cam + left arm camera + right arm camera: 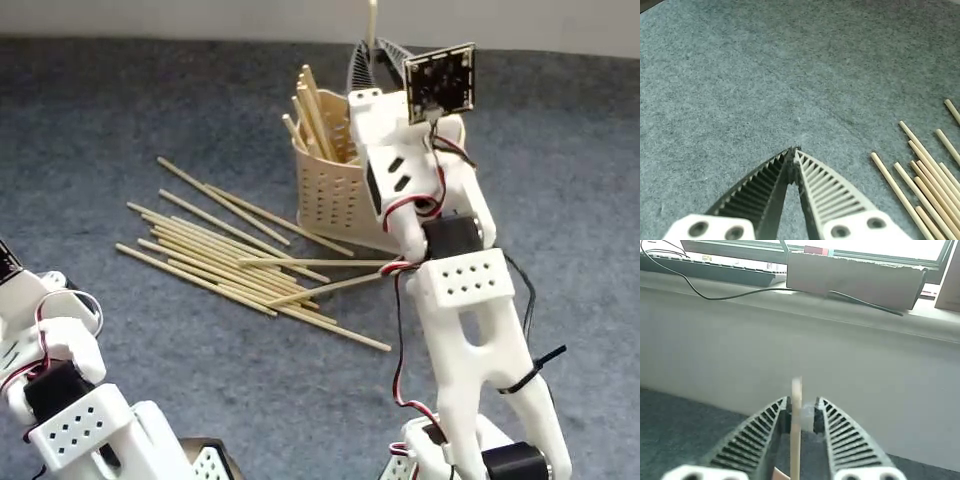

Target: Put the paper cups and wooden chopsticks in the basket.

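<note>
Basket (328, 200) holds several chopsticks (318, 118) upright. At its 1 o'clock, right gripper (801, 405) is letting go of a single chopstick (372, 20). Left gripper (794, 150) has its tips together.

No word, number or sign can be read; a red-and-teal patch (816, 250) at the top edge of the box (855, 277), well beyond the right claw (802, 402) — too blurred to tell any print; the circuit board (441, 80) just beside that claw — no legible marking.
</note>
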`<state>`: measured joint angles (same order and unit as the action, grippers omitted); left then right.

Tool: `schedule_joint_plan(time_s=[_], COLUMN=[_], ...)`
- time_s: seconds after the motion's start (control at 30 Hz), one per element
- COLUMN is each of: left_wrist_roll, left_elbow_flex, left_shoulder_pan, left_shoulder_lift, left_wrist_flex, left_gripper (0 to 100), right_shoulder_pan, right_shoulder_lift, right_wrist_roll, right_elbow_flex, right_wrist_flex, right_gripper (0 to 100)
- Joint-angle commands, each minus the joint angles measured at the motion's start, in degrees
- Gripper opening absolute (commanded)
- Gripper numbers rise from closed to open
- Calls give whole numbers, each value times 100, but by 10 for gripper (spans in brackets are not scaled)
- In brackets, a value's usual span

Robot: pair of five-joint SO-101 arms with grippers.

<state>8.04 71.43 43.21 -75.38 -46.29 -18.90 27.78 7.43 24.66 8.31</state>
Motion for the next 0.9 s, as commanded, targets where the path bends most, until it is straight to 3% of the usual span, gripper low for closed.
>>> schedule_joint_plan(time_s=[0.0,0.47,0.87], left_wrist_roll=[26,26,26], left_elbow_flex=[-40,-40,-40], left_shoulder_pan=[-101,-110,-110], left_shoulder_lift=[-66,-66,-66], left_wrist_flex=[123,123,123], left_gripper=[11,11,11], right_shoulder_pan=[75,-989,-1956], right_shoulder_lift=[84,462,391], right_wrist_roll=[-53,-35,-9], right_elbow_flex=[-101,-2123,-1895], right_wrist_flex=[-75,3705,5930], right_gripper=[109,109,109])
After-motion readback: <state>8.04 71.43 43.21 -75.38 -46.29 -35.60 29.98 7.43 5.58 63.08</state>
